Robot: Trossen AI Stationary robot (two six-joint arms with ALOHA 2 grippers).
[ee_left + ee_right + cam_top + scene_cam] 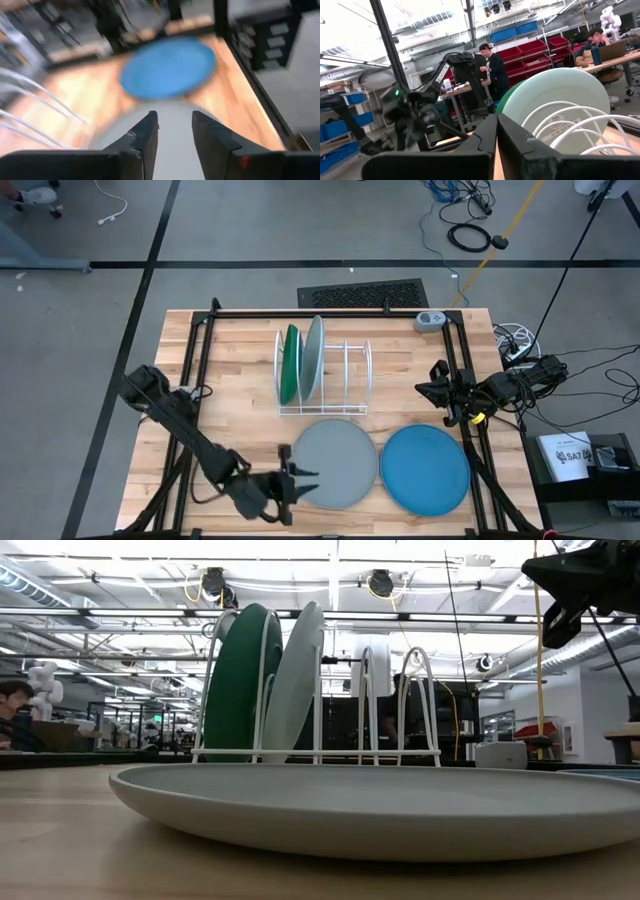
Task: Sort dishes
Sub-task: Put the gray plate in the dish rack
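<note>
The grey plate [335,463] lies flat on the table, and the medium blue plate [425,470] lies flat to its right. The dark green plate [290,363] and the pale blue plate [313,357] stand on edge in the white wire rack [350,380]. My left gripper [303,482] is open at the grey plate's left rim, its fingers pointing toward the table's right. In the left wrist view my left gripper [175,122] hovers over the grey plate [175,155], with the blue plate [167,67] beyond. My right gripper [430,394] waits shut to the right of the rack.
A black frame [330,312] runs around the table's edges. A small grey device [430,321] sits at the far right corner. Bare wood lies left of the rack and the grey plate. The rack's right slots [410,705] hold nothing. One person sits and another stands in the room behind.
</note>
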